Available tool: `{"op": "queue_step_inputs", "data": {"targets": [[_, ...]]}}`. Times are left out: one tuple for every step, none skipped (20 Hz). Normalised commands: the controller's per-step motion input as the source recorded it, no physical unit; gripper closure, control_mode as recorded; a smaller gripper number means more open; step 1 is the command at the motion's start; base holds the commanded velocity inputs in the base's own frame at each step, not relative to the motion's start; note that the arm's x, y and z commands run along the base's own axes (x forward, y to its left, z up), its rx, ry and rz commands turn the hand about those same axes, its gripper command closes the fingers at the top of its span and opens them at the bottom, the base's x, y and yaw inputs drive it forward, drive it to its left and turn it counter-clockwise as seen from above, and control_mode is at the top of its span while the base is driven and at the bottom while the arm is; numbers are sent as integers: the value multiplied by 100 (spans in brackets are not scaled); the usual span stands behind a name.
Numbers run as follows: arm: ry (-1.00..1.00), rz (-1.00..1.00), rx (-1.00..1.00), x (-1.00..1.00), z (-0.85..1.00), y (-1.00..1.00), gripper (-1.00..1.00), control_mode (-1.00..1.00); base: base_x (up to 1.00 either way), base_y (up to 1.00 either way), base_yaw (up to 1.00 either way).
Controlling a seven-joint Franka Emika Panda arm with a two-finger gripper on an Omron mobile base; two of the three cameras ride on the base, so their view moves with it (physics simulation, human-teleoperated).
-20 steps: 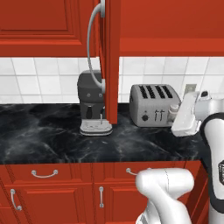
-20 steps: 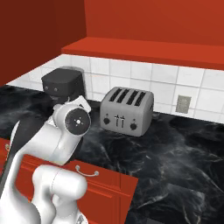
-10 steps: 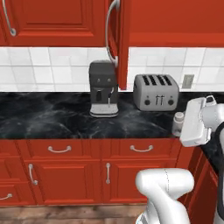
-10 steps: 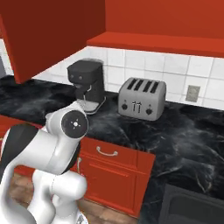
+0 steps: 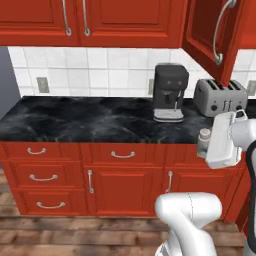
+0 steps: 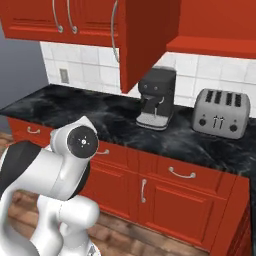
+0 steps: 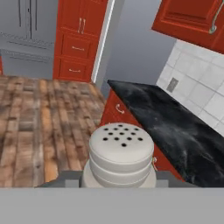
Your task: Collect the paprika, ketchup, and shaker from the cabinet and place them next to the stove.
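Shaker [image 7: 121,155] sits clamped in the tool [image 7: 120,181], its rounded, perforated top close under the hand camera; in the left base view the same small grey cylinder [image 5: 204,141] shows just beside the white hand, held out in front of the near edge of the worktop [image 5: 90,120], right of the coffee machine [image 5: 169,93] and near the toaster [image 5: 218,97]. The jaws stand partly closed, narrowed onto the shaker's body, so the grip looks settled. The step in hand appears to be the carry: the shaker is out of the cabinet [image 5: 212,35], whose red door hangs open above the toaster, and is on its way to the stove, which I cannot find here. The paprika and the ketchup I cannot make out either, so how much of the task is done is unclear. The next move probably calls for travelling on with the shaker held upright and clear of the worktop edge and the open door, then lowering it onto a bare patch of worktop just beside the cooktop before the jaws let go.
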Motion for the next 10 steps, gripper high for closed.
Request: {"op": "queue_step_inputs", "data": {"targets": [[0, 0, 0, 0, 0, 0, 100, 100, 44, 100, 10], [0, 0, 0, 0, 0, 0, 100, 100, 46, 100, 12], [0, 0, 0, 0, 0, 0, 100, 100, 47, 100, 14], [0, 0, 0, 0, 0, 0, 100, 100, 43, 100, 15], [0, 0, 0, 0, 0, 0, 100, 100, 40, 100, 15], [0, 0, 0, 0, 0, 0, 100, 100, 38, 100, 15], [0, 0, 0, 0, 0, 0, 100, 100, 33, 100, 16], [0, 0, 0, 0, 0, 0, 100, 100, 27, 100, 18], [0, 0, 0, 0, 0, 0, 100, 100, 29, 100, 21], [0, 0, 0, 0, 0, 0, 100, 100, 30, 100, 24]]}}
